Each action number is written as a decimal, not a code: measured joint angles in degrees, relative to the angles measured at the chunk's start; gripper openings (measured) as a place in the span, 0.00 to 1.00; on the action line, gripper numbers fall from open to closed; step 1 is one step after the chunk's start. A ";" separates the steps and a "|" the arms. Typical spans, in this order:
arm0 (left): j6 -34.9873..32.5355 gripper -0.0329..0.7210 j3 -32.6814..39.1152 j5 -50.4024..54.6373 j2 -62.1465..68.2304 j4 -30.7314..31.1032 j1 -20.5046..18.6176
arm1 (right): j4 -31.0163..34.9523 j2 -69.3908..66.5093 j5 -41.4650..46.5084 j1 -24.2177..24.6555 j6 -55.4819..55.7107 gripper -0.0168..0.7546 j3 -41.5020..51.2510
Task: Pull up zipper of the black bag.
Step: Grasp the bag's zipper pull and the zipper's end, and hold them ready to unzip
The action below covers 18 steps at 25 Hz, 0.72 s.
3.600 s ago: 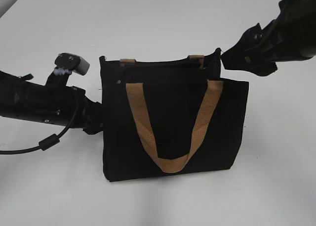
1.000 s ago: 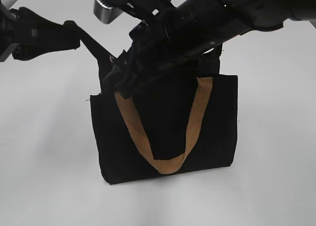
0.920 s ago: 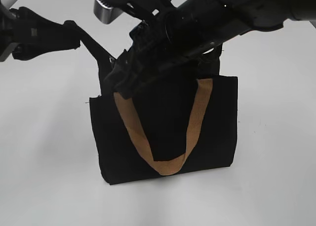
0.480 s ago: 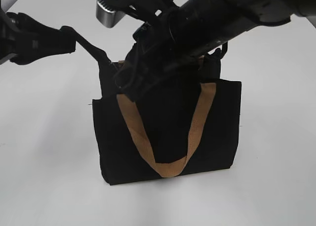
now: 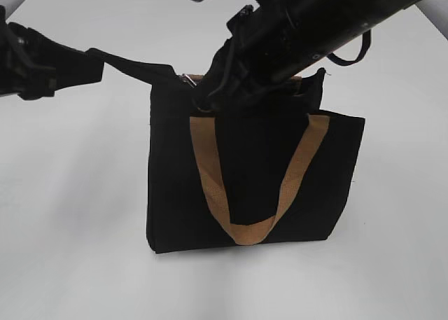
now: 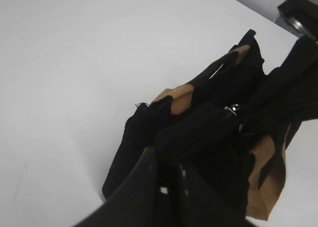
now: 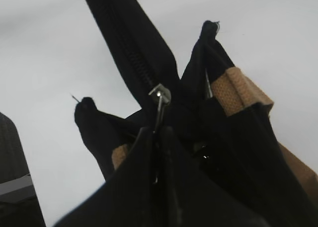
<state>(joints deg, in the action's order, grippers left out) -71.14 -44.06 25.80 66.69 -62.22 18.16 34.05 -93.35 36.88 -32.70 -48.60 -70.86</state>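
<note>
The black bag (image 5: 252, 194) stands upright on the white table, tan handle hanging down its front. My left gripper (image 5: 87, 64) is shut on the black end tab of the zipper (image 5: 133, 66) and holds it stretched out to the left of the bag's top corner. In the left wrist view the jaws (image 6: 169, 170) clamp that black strip. My right gripper (image 5: 206, 103) is over the bag's top left, shut on the silvery zipper pull (image 7: 160, 95). In the right wrist view the jaws (image 7: 158, 135) pinch the pull below the zip line (image 7: 134, 58).
White tabletop (image 5: 70, 229) lies all around the bag. The right arm (image 5: 329, 19) crosses over the bag from the upper right. The tan front handle (image 5: 248, 229) hangs in a loop over the bag's front.
The right gripper has moved right along the bag's top edge with the pull. The bag has shifted right and the black end tab now stretches longer and flatter toward the left gripper.
</note>
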 joint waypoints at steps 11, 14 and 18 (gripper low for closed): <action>-0.05 0.08 0.00 -1.62 0.07 1.58 0.10 | 1.35 1.47 6.50 2.05 1.14 0.02 -0.22; -0.05 0.08 0.00 -1.63 0.07 1.58 -0.98 | 0.79 2.83 7.51 3.45 1.24 0.02 -0.16; -0.12 0.08 0.00 -0.43 0.07 1.33 -2.03 | 1.31 4.01 9.66 5.83 1.54 0.02 -0.16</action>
<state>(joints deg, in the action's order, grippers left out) -71.26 -44.06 25.37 66.76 -60.89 16.13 35.36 -89.34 46.55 -26.86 -47.06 -71.02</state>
